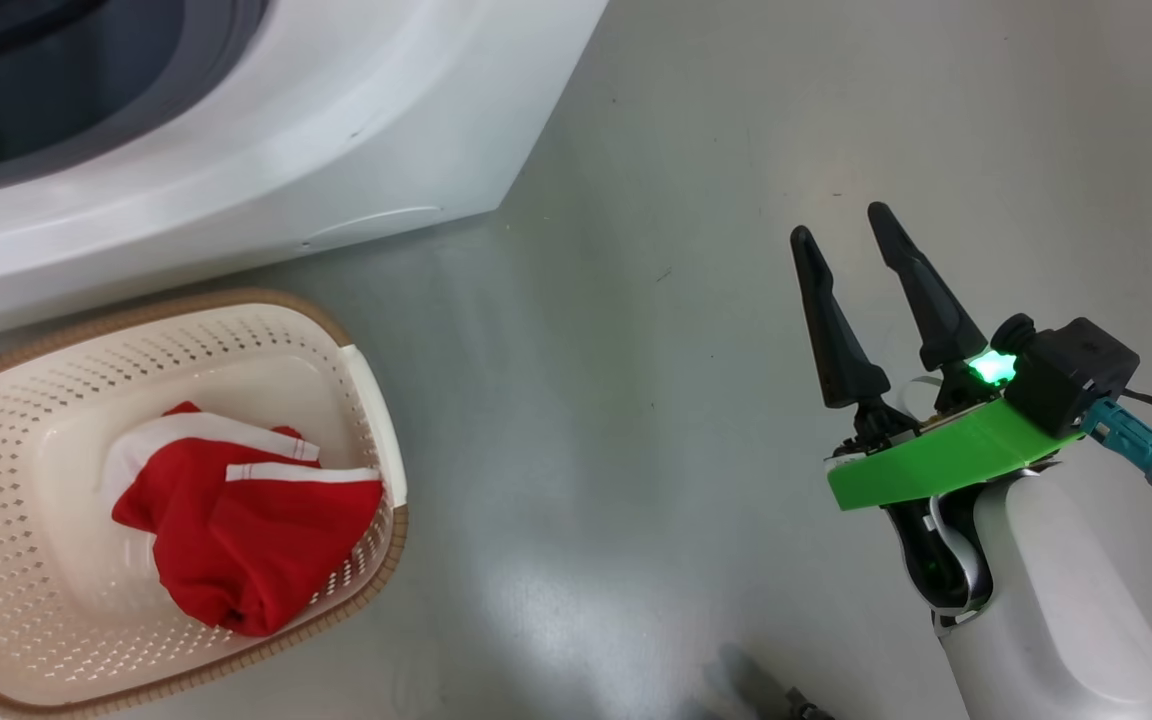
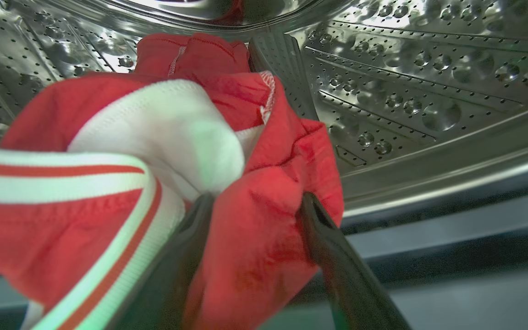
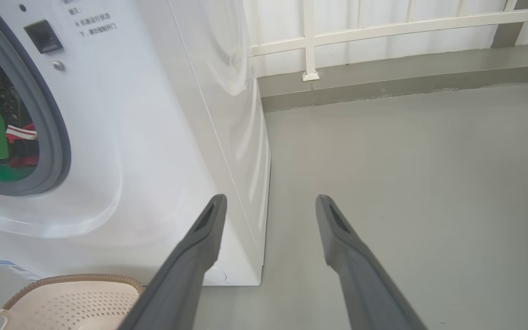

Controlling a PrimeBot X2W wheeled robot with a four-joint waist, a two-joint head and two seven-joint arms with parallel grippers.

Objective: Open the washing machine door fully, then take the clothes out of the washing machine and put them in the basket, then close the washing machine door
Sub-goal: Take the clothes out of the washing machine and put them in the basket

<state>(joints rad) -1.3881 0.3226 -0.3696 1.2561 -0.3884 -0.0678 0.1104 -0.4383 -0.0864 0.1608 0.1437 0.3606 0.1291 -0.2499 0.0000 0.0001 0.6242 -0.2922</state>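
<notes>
My left gripper (image 2: 255, 204) is inside the washing machine's steel drum (image 2: 406, 91). It is open, and its fingers straddle a fold of the red clothes (image 2: 154, 128) with white stripes lying there. The fabric fills the gap between the fingers. Another red and white garment (image 1: 236, 530) lies in the cream basket (image 1: 16, 480) on the floor in front of the white washing machine (image 1: 286, 150). My right gripper (image 1: 839, 225) hangs open and empty over the floor, right of the machine. The washing machine door is out of view.
The grey floor (image 1: 636, 400) stretches right of the machine and basket. In the right wrist view my right gripper (image 3: 269, 199) points past the washing machine (image 3: 145, 137) corner toward a white railing (image 3: 310, 41) and low kerb. The basket (image 3: 76, 300) sits at the machine's foot.
</notes>
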